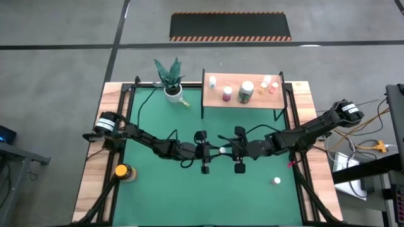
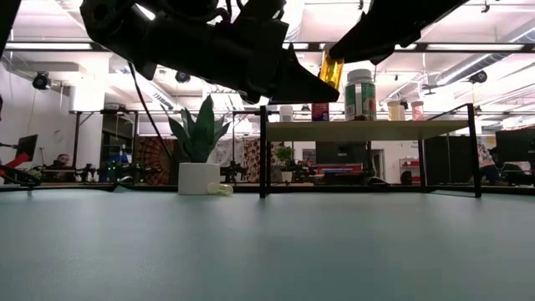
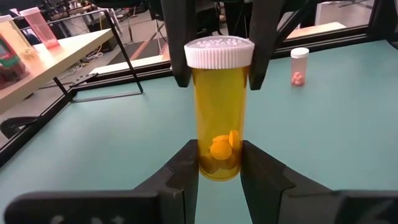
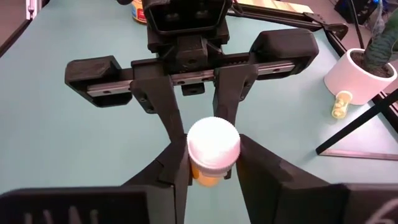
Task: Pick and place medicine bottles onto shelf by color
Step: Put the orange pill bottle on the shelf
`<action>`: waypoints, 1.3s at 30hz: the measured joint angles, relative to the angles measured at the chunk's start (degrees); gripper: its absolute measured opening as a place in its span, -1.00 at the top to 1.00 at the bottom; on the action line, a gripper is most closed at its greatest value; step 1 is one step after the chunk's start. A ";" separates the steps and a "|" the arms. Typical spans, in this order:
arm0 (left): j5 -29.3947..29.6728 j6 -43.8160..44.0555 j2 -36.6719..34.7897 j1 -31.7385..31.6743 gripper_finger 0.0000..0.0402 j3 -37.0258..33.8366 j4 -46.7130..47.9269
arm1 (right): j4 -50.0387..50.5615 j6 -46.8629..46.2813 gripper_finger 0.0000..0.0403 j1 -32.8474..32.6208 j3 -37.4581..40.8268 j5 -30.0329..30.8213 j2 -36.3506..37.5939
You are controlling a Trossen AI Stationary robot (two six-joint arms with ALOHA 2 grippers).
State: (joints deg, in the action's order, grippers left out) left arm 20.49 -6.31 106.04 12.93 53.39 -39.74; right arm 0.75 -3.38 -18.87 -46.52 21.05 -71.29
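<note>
Taking the shelf (image 1: 243, 99) at the far edge of the green mat (image 1: 164, 189) as the landmark, the nearest things on the desk (image 1: 95, 183) lie well short of it: a large amber bottle with a yellow cap (image 1: 122, 171) stands at the near left edge of the mat, and a small white-capped bottle (image 1: 276, 181) stands on the near right part. Farther in, about midway between the near edge and the shelf, the two arms meet above the mat. The left gripper (image 3: 219, 165) is clamped on the lower body of an orange bottle (image 3: 219, 112) with a white cap, held upright and clear of the mat, with orange tablets visible at its bottom. The right gripper (image 4: 211, 163) faces it from the other side, its fingers (image 4: 258, 165) at either side of the same bottle's cap end and close against it; whether they already press on it I cannot tell. Beyond the arms, a white pot with a green plant (image 1: 172, 82) stands just left of the shelf, with a small pale bottle (image 1: 184, 101) lying beside it. On the shelf stand several bottles: a white-capped one (image 1: 212, 81) at its left, a pink one (image 1: 227, 94), a larger greenish one (image 1: 245, 92), and a cluster of small pink and orange ones (image 1: 269, 84) at its right end.
</note>
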 joint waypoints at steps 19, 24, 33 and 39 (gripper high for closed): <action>-0.03 -4.47 -3.74 -0.07 0.02 -0.07 4.21 | 18.35 -10.00 0.47 0.71 -6.68 -0.01 4.60; -0.04 -10.10 -9.45 -0.09 0.01 -0.10 7.56 | 40.36 -16.57 0.48 1.92 -16.67 4.72 7.95; -1.34 -5.28 -15.97 1.47 0.01 -3.91 10.11 | 53.51 -22.92 0.48 2.41 -19.70 10.72 18.49; -1.49 1.77 -15.44 2.65 0.01 -5.61 9.87 | 54.92 -29.02 0.48 3.97 -12.15 15.30 28.07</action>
State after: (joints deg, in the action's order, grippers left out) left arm 19.00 -4.54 90.60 15.58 47.78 -29.87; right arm 55.67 -32.40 -14.90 -58.67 36.34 -43.22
